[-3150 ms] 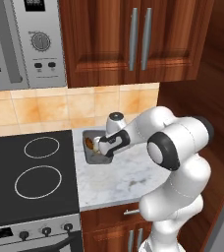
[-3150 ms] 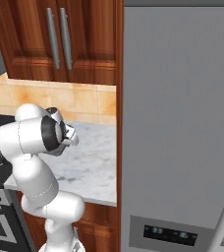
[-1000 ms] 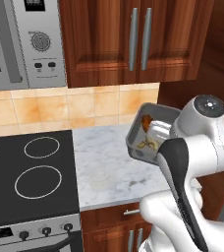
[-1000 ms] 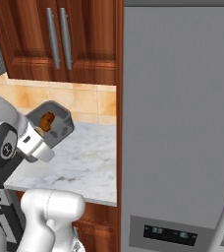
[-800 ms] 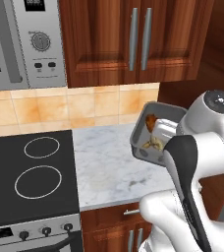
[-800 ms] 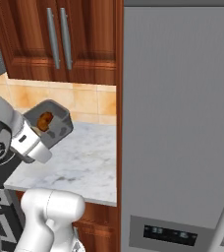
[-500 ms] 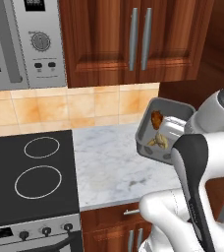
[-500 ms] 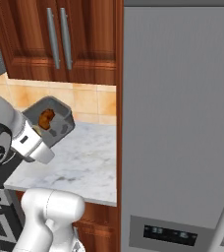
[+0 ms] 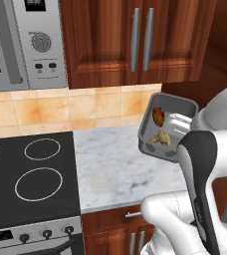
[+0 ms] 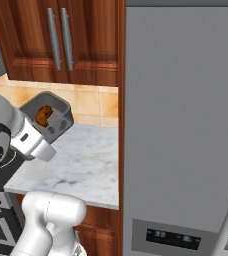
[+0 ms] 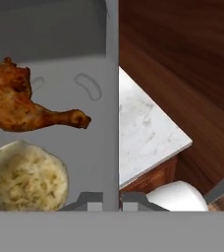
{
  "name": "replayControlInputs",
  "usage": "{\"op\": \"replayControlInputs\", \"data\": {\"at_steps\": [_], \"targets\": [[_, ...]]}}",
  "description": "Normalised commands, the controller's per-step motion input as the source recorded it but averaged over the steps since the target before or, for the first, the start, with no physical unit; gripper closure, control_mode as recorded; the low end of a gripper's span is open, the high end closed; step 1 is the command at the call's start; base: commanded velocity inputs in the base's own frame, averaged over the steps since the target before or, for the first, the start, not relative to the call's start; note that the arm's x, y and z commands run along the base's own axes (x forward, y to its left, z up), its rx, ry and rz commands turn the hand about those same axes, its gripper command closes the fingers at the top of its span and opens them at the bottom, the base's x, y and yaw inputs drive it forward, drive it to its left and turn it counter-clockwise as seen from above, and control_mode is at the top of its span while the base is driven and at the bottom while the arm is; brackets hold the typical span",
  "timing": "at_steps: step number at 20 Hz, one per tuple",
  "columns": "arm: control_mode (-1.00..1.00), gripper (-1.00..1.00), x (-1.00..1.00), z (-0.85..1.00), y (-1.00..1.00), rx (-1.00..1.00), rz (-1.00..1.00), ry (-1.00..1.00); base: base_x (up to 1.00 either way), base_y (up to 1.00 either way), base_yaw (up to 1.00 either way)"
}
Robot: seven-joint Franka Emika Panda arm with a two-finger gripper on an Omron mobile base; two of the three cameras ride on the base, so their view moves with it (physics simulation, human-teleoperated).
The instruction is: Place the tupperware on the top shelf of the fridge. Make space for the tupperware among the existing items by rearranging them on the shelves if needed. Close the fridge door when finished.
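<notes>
Tupperware [image 9: 166, 127] held aloft over the marble counter [image 9: 110, 164]
Arm bent high; gripper [image 11: 112, 199] clamped on the tub's wall, tub roughly level, left of the open fridge [image 10: 183, 125].

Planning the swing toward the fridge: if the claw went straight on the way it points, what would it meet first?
Probably the marble counter below; the claw, shut on the tupperware wall, looks down at it. Depth is unclear.
</notes>
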Motion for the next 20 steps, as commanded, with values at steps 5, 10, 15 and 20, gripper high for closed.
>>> {"op": "replayControlInputs", "data": {"at_steps": [5, 10, 15, 20], "targets": [[1.00, 1.00, 0.00, 0.00, 0.00, 0.00, 0.00, 0.00, -0.33, 0.00, -0.03], [1.00, 1.00, 0.00, 0.00, 0.00, 0.00, 0.00, 0.00, -0.89, 0.28, -0.01], [1.00, 1.00, 0.00, 0.00, 0.00, 0.00, 0.00, 0.00, -0.93, 0.39, -0.05], [1.00, 1.00, 0.00, 0.00, 0.00, 0.00, 0.00, 0.00, -0.71, 0.06, -0.27]]}}
